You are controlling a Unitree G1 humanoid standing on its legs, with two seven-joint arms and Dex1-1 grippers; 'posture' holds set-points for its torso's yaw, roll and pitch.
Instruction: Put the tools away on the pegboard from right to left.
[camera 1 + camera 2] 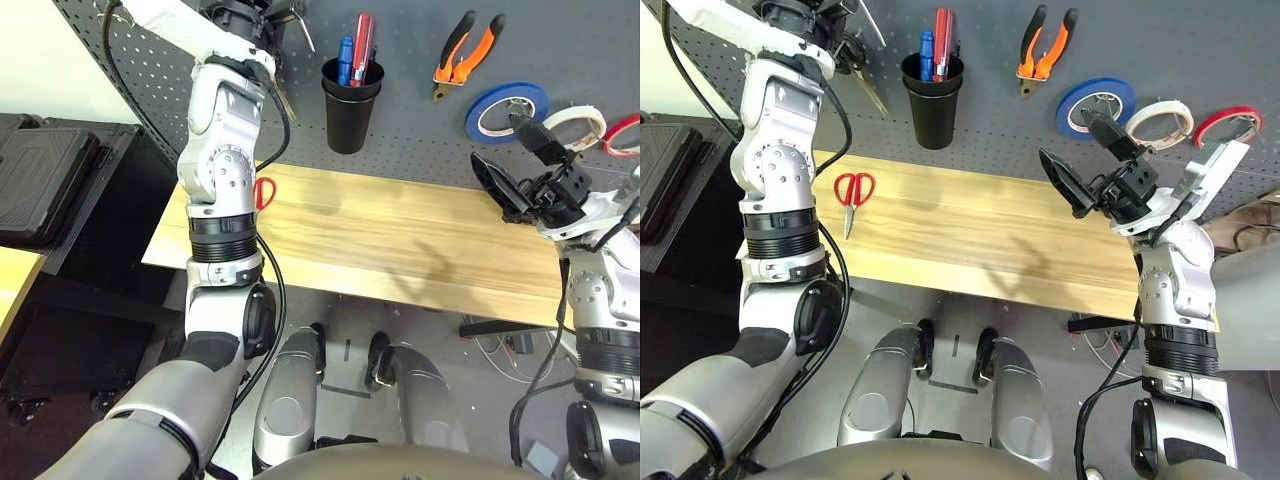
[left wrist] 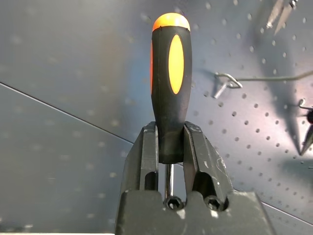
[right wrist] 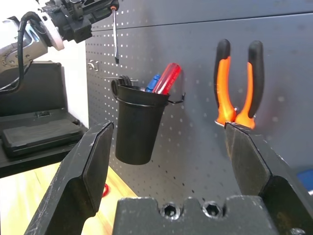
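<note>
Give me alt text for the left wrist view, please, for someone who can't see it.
A black claw grips a screwdriver by the lower end of its orange-and-black handle, in front of a dark perforated pegboard. A wire hook sticks out beside the handle.
</note>
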